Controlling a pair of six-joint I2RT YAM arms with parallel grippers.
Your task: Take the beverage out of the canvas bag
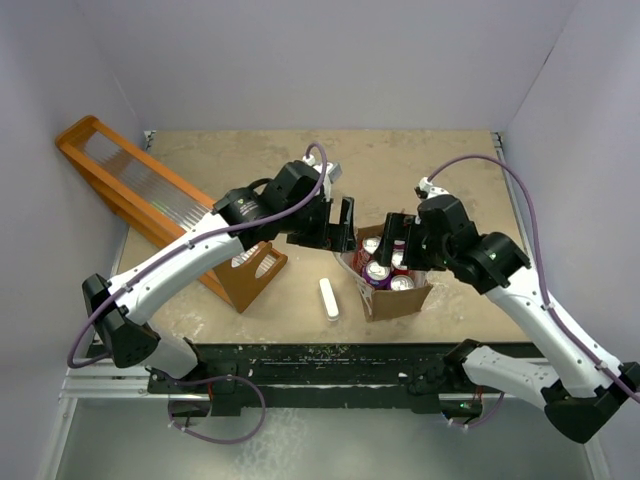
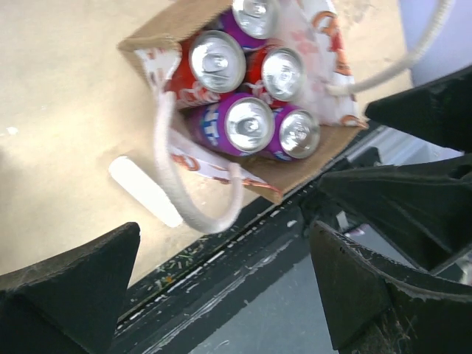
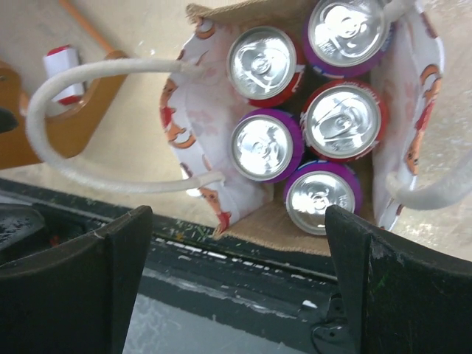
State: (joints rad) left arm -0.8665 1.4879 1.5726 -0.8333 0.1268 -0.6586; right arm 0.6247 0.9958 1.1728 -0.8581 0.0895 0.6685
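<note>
canvas bag [image 1: 402, 300]: upright on the worktop [image 1: 250, 165], near the front edge, right of centre. Brown end panels, white side panels printed in red [image 3: 193, 96]. Top is open. Also seen from the left wrist [image 2: 295, 175].
cans: five, all inside the bag and standing upright with their silver tops showing. Three are purple and two red. In the right wrist view: red [image 3: 262, 63], purple [image 3: 346, 29], red [image 3: 343, 122], purple [image 3: 264, 145], purple [image 3: 321, 195]. They are packed touching one another. None is lifted above the others as far as I can tell.
loop handles: white cord. One flops outward over the side of the bag [image 3: 66, 96], the other sits on the opposite side [image 3: 420, 192].
left gripper [image 1: 345, 225]: fingers spread wide, nothing between them. It is above the worktop just left of the bag, not touching it. Its wrist camera looks down on the bag between the two fingers [image 2: 221, 295].
right gripper [image 1: 396, 238]: fingers spread wide and empty [image 3: 236, 280]. It is over the bag's open top, with the cans straight below. It isn't touching them.
white stick [image 1: 329, 298]: lies flat on the worktop just left of the bag [image 2: 145, 190], clear of both grippers.
orange wooden rack [image 1: 150, 200]: long, set diagonally at the left rear, partly under the left arm, well apart from the bag.
</note>
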